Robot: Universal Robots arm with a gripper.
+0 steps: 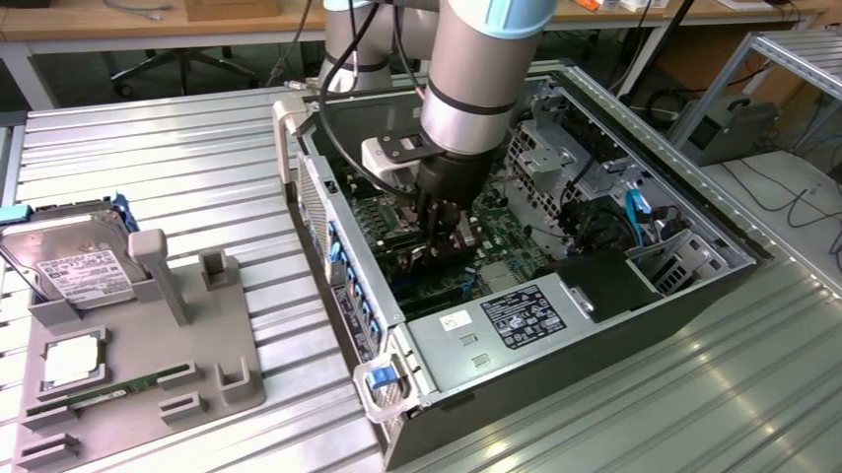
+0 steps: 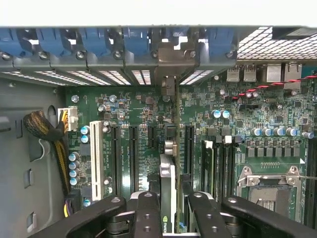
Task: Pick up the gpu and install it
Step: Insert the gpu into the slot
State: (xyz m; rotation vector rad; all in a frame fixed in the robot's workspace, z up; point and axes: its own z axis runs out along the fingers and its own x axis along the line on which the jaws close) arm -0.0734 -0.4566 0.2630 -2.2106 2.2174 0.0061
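A robot arm reaches down into an open computer case [image 1: 684, 258] lying on a ribbed metal table [image 1: 172, 148]. Its gripper [image 2: 168, 208] is closed narrowly on the gpu [image 2: 167, 183], held edge-on directly above the motherboard [image 2: 148, 124] slots. Outside the case, at about nine o'clock in the exterior view, a grey parts holder [image 1: 197, 345] carries a hard drive [image 1: 79, 266].

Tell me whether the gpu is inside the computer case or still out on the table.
Inside. The gpu stands on edge between the gripper fingers, over the motherboard slots within the case. Whether it is fully seated, cannot tell.
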